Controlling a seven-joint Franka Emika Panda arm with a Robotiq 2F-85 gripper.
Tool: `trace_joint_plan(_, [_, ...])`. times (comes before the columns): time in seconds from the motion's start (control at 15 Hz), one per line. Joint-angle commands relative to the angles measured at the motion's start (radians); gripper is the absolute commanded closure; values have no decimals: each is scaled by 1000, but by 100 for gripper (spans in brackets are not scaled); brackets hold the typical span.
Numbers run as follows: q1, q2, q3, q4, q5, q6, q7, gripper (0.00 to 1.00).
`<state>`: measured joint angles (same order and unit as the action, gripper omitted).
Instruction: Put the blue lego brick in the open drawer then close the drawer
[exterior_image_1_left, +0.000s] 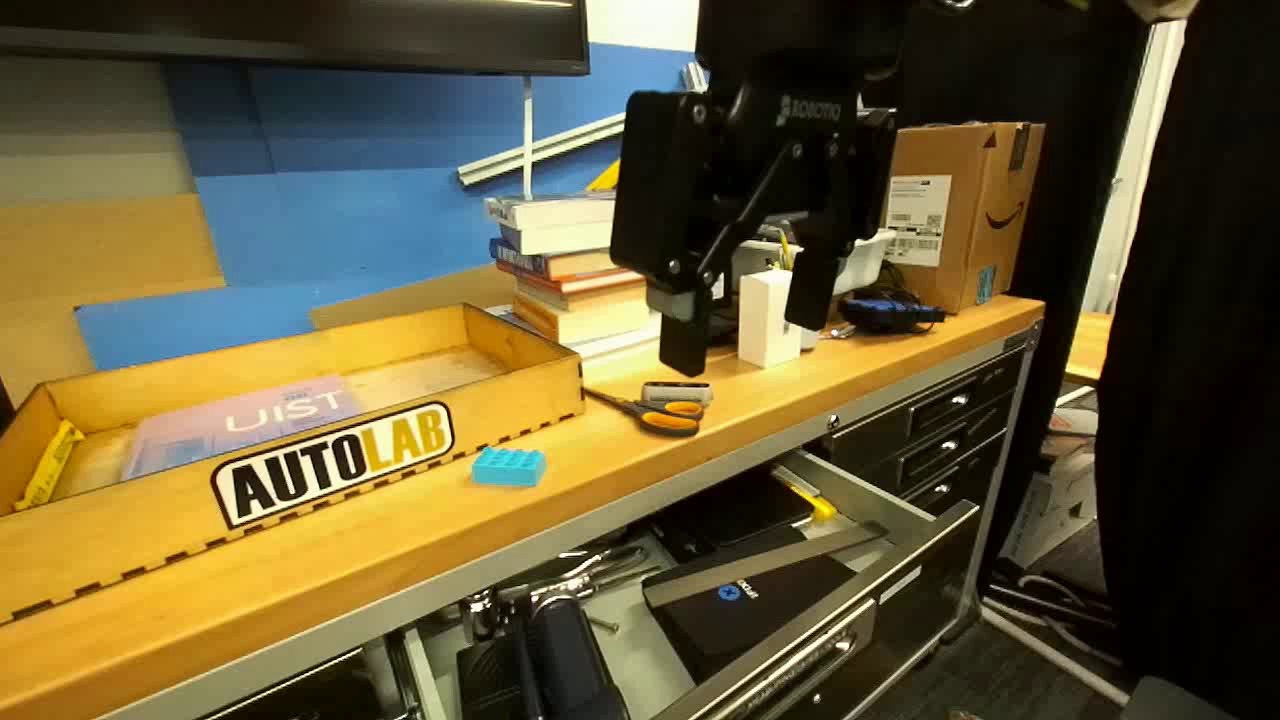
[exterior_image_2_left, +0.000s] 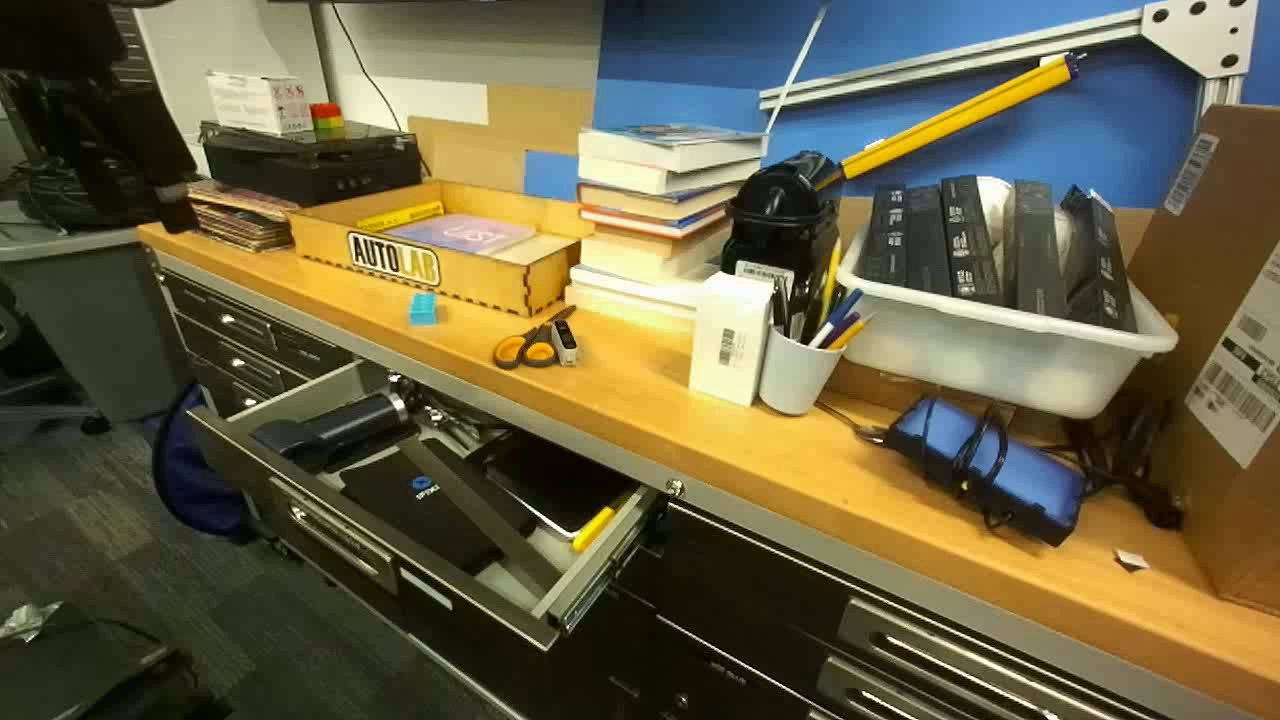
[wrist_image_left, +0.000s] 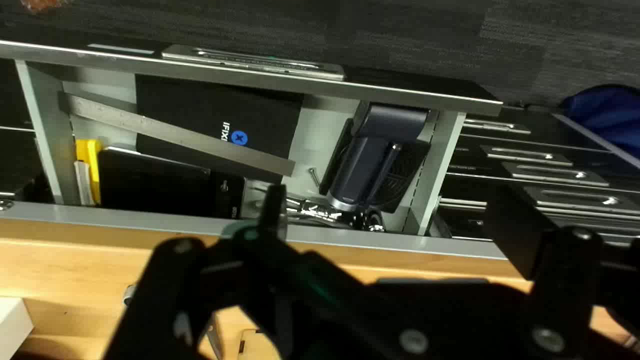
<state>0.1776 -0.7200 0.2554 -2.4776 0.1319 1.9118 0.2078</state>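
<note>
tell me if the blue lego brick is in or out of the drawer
Out. In both exterior views the blue lego brick sits on the wooden worktop, near the AUTOLAB tray, not in the open drawer.

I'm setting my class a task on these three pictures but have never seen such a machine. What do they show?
The black machine is a robot arm; its hand is the gripper, with two fingers. Two pictures come from cameras outside the robot, looking at the bench from different places. The wrist view comes from a camera on the arm itself, so the fingers look close and blurred, with the open drawer seen from above.

On the bench lie a small blue lego brick, scissors, a wooden tray lettered AUTOLAB, a stack of books and a white box, among other things.

Nothing is held: the fingers stand apart. The white box only seems to sit between them in an exterior view; it stands on the bench, away from the gripper.
</note>
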Motion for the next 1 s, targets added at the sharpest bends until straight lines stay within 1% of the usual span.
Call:
trace_joint_plan(0.0, [3,1,-2,8,-2,-2,2,0])
trace_joint_plan(0.93, [2,-5,-2,21,-2,-2,2,0])
